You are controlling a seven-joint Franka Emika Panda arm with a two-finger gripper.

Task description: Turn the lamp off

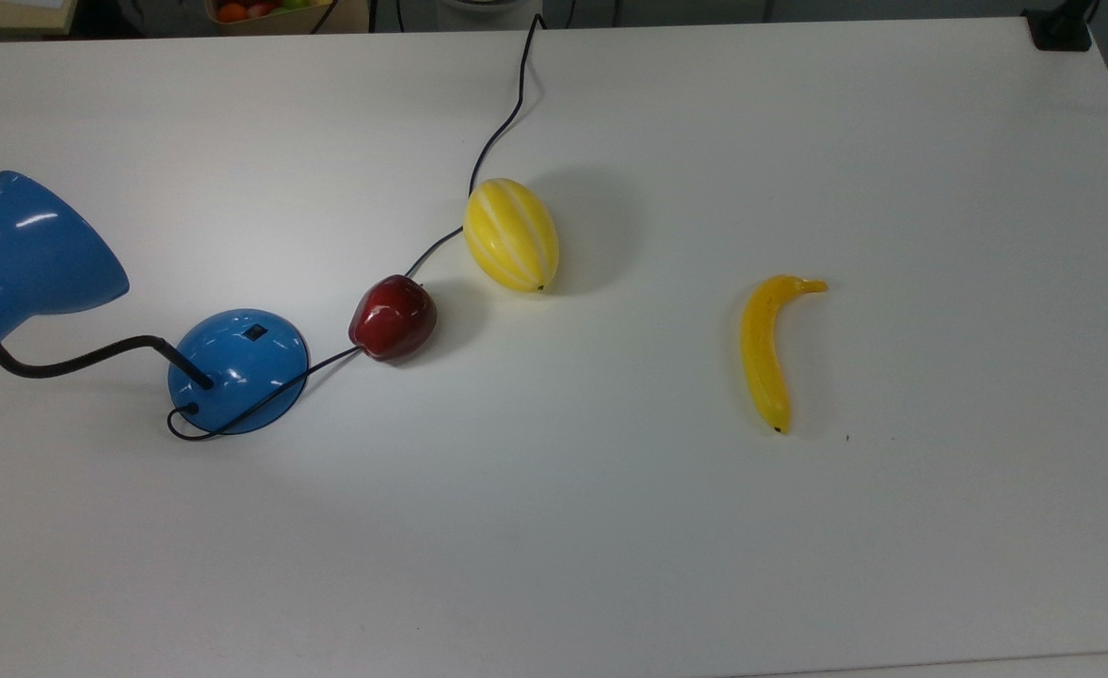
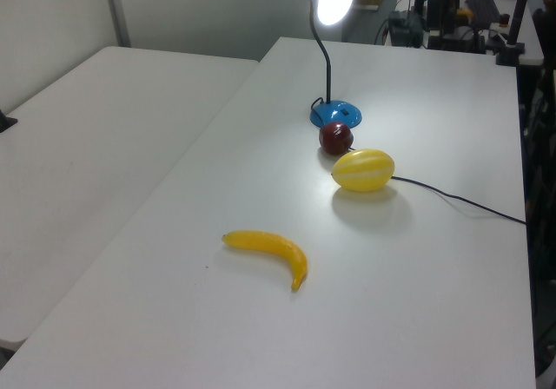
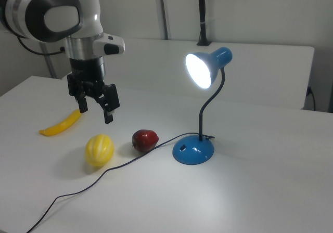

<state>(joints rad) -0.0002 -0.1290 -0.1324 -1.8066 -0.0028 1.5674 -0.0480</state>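
Lamp (image 3: 200,108) glows; right view shows end effector (image 3: 95,111) open above melon (image 3: 99,150).

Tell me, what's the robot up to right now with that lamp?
End effector open, hanging above the table. Lamp lit, switch on its base untouched. Apple and melon sit between them.
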